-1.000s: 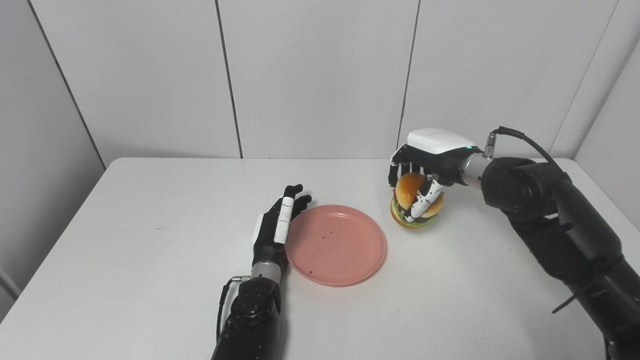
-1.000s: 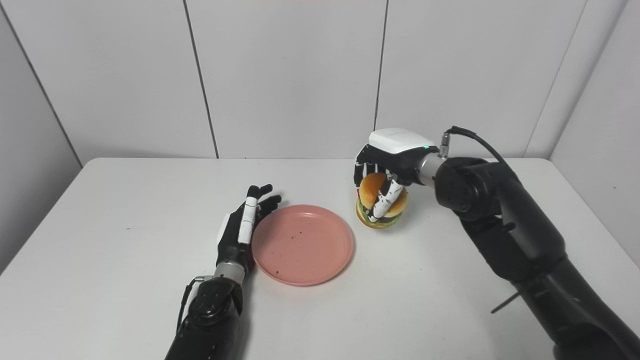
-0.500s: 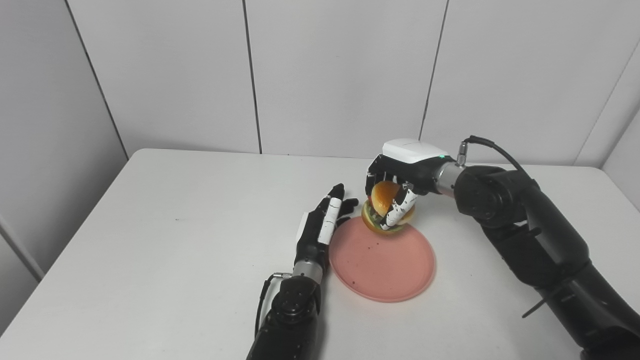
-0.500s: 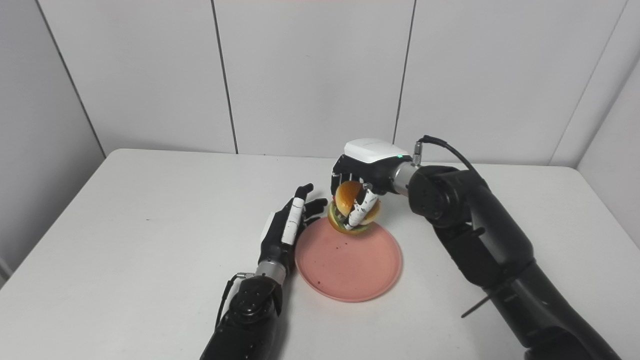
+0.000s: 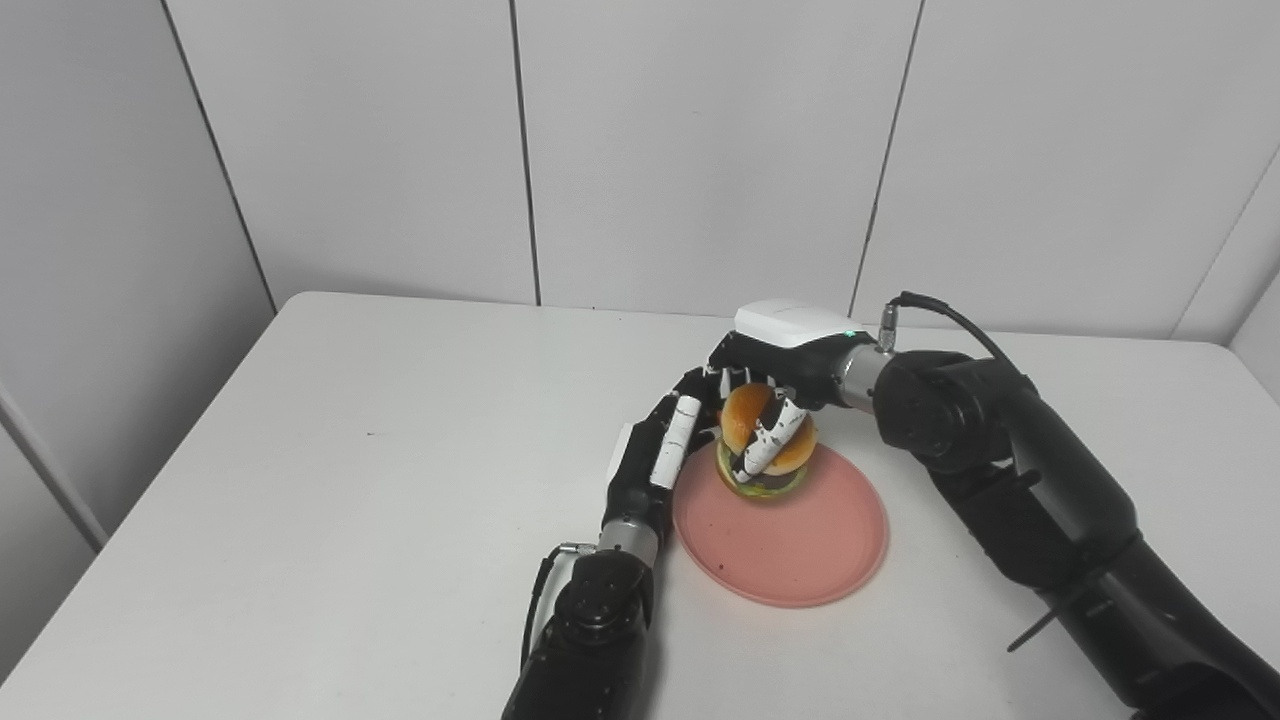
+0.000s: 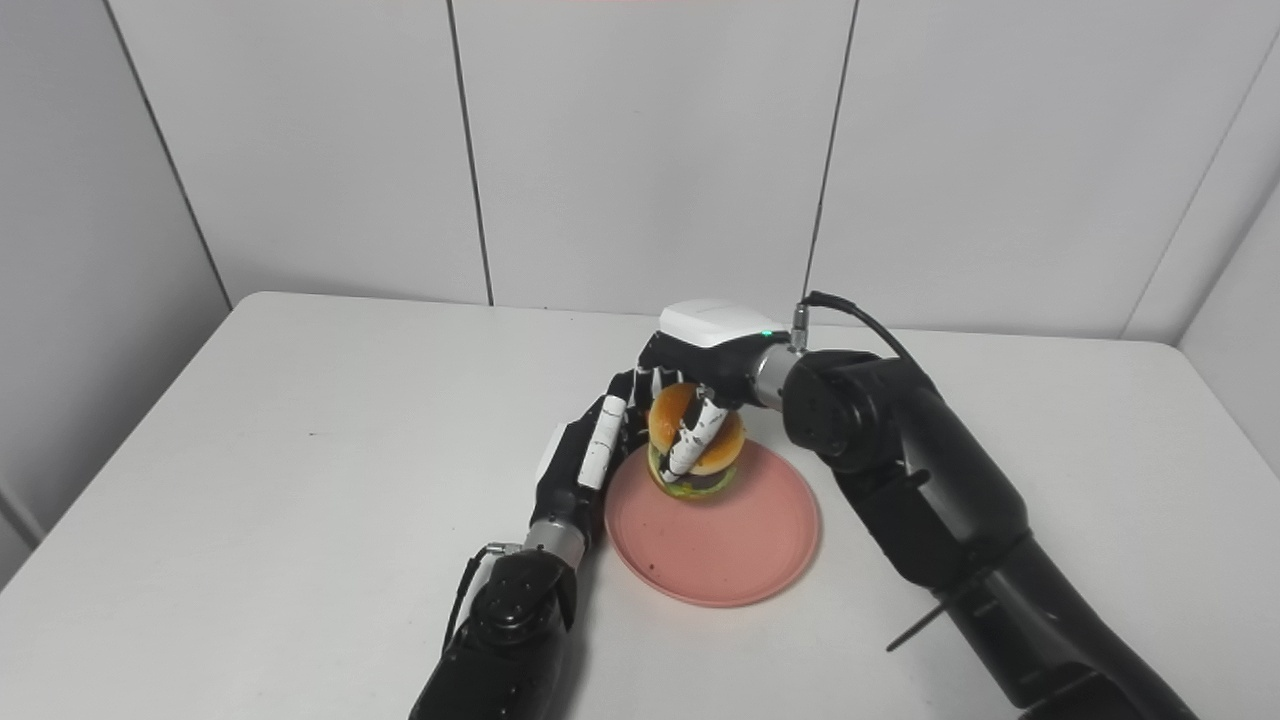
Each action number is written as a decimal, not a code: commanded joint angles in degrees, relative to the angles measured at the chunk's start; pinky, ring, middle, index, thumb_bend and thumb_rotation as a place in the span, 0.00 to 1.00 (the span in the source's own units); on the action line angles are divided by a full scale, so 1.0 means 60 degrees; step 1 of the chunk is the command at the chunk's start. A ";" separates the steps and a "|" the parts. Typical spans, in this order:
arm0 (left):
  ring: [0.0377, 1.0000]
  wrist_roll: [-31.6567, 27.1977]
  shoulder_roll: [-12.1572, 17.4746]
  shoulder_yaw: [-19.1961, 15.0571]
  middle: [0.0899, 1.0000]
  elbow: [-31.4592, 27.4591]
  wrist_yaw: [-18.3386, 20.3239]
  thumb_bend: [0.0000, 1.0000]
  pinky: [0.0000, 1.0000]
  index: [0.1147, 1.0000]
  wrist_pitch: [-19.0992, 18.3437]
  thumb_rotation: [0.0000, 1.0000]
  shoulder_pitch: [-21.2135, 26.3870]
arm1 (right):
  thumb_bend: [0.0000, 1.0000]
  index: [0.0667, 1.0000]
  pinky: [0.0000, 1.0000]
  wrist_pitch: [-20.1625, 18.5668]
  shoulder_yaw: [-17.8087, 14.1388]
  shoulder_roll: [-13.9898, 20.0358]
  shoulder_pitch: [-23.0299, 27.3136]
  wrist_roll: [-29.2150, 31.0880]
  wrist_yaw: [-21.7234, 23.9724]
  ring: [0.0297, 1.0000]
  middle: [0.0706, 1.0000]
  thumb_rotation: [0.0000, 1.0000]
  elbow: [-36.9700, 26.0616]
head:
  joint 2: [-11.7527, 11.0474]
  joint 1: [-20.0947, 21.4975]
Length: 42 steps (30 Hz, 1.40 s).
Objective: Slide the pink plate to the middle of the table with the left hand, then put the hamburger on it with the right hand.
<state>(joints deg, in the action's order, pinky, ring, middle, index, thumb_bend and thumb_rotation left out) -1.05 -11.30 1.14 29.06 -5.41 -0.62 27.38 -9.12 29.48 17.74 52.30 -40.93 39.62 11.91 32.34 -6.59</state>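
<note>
White and smooth, the table (image 5: pixel 350 480) carries everything. On the left, the left hand (image 5: pixel 655 465), black with a white strip along one finger, rests on its side with its fingers slightly bent and apart, holding nothing, its inner edge against the left rim of the plate (image 5: pixel 800 545). That plate is round, pink, shallow and glossy with a few dark specks, near the middle of the table. At its far left part sits the hamburger (image 5: pixel 765 450), a rounded orange bun over dark and green layers, its base at or just above the plate; which, I cannot tell. The right hand (image 5: pixel 775 385), white-backed with black fingers, is curled down around the bun from above. A second ago the hamburger was held above the table right of the plate.
</note>
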 commanded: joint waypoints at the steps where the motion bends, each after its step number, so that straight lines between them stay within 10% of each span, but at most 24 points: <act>1: 0.82 -0.0046 0.0039 -0.0071 0.71 0.0196 0.0008 0.91 0.86 0.84 -0.0558 0.94 -0.0229 | 0.53 0.48 0.32 0.0343 -0.0100 0.0040 0.0457 -0.0029 -0.0344 0.41 0.41 0.00 -0.0003 | 0.0006 0.0017; 11: 0.83 -0.0103 0.0093 -0.0134 0.71 0.0084 0.0103 0.91 0.88 0.82 -0.0653 0.93 -0.0258 | 0.52 0.46 0.45 0.0393 0.0008 0.0093 0.0484 -0.0182 -0.0293 0.57 0.60 0.12 0.0143 | 0.0042 0.0195; 16: 0.83 -0.0176 0.0099 -0.0194 0.70 -0.0017 0.0164 0.92 0.90 0.82 -0.0767 0.92 -0.0289 | 0.53 0.46 0.29 0.0269 0.0141 0.0148 0.0511 -0.0179 0.0052 0.37 0.44 0.02 0.0117 | 0.0112 0.0356; 26: 0.84 -0.0160 0.0153 -0.0252 0.71 -0.0412 0.0310 0.90 0.92 0.83 -0.1047 0.93 -0.0429 | 0.53 0.47 0.46 0.0074 0.0373 0.0196 0.0488 -0.0257 0.0626 0.52 0.44 0.00 0.0140 | 0.0332 0.0784; 28: 0.85 -0.0150 0.0170 -0.0261 0.73 -0.0484 0.0334 0.91 0.93 0.84 -0.1126 0.94 -0.0448 | 0.52 0.46 0.64 0.0001 0.0423 0.0200 0.0462 -0.0311 0.0779 0.60 0.56 0.11 0.0154 | 0.0346 0.0834; 32: 0.84 -0.0057 0.0220 -0.0241 0.73 -0.0562 0.0344 0.89 0.90 0.84 -0.1167 0.95 -0.0478 | 0.52 0.46 0.47 0.0023 0.0438 0.0179 0.0385 -0.0320 0.0887 0.52 0.55 0.14 0.0245 | 0.0358 0.0910; 41: 0.83 -0.0134 0.0204 -0.0289 0.72 -0.0641 0.0351 0.89 0.90 0.83 -0.1210 0.94 -0.0513 | 0.52 0.46 0.49 -0.0361 0.0679 0.0206 0.0362 -0.0494 0.1654 0.55 0.59 0.14 0.0420 | 0.0394 0.1007; 42: 0.83 -0.0131 0.0201 -0.0295 0.72 -0.0645 0.0348 0.89 0.91 0.83 -0.1216 0.94 -0.0516 | 0.72 0.57 0.50 -0.0446 0.0701 0.0203 0.0383 -0.0493 0.1816 0.56 0.60 0.12 0.0455 | 0.0394 0.1007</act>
<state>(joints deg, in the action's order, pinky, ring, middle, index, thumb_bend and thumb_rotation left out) -1.16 -10.60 -0.08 24.53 -3.13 -4.75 25.66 -9.67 33.76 18.29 51.81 -43.51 48.60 14.94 34.72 -0.53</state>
